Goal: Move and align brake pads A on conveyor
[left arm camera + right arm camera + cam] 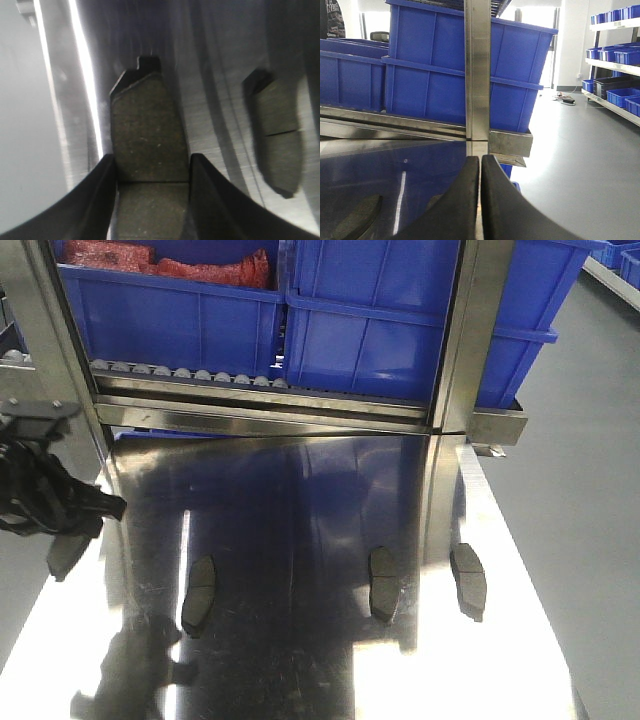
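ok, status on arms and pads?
Left gripper shut on one brake pad, at left edge of steel table. Right gripper shut, empty. Three pads lying on table. No obstruction seen.

Four brake pads A [198, 595] [384, 585] [468, 581] [66, 552]

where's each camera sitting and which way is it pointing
Exterior front: high at the robot's front, looking down on the steel table and blue bins; the left arm shows at the left edge.
Left wrist: looks along the left fingers, shut on a brake pad, down at the table; a second pad lies beside.
Right wrist: low over the table, facing level toward the bins and steel post; right fingers shut, empty.
Shared: front and left wrist both show the brake pad; front and right wrist, the bins.
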Controlling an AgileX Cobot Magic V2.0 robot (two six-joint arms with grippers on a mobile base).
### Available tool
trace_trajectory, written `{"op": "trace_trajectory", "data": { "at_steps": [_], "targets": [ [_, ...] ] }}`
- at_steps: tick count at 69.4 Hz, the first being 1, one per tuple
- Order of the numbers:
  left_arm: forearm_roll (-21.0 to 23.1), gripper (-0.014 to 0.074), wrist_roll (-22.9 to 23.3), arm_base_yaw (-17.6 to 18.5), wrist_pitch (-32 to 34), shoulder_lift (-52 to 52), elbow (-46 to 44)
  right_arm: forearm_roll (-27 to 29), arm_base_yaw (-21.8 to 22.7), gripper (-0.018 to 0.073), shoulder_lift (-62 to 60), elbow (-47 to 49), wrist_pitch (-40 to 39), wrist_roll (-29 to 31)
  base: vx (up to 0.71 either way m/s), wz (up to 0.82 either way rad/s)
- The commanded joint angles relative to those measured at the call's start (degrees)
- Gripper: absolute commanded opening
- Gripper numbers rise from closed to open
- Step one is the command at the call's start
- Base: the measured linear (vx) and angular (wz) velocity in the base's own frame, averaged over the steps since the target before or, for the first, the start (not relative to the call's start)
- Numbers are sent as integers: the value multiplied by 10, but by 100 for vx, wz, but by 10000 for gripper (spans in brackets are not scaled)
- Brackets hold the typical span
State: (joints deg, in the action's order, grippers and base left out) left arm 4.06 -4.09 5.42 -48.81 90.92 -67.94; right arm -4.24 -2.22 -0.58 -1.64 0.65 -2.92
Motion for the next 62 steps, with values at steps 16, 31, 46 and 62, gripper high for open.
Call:
{"op": "trace_trajectory", "data": {
  "at_steps": [16,31,46,62],
  "targets": [
    [6,-8,0,3,141,-226,119,-2,4,-10,-8,-7,-45,0,0,0],
    [15,-8,2,3,244,-396,251,-2,4,-10,-8,-7,-45,0,0,0],
    [16,-8,2,3,355,-540,381,-2,4,-10,-8,-7,-45,0,0,0],
    [16,-8,2,3,398,-624,451,-2,4,-10,-8,-7,-45,0,0,0]
  ]
}}
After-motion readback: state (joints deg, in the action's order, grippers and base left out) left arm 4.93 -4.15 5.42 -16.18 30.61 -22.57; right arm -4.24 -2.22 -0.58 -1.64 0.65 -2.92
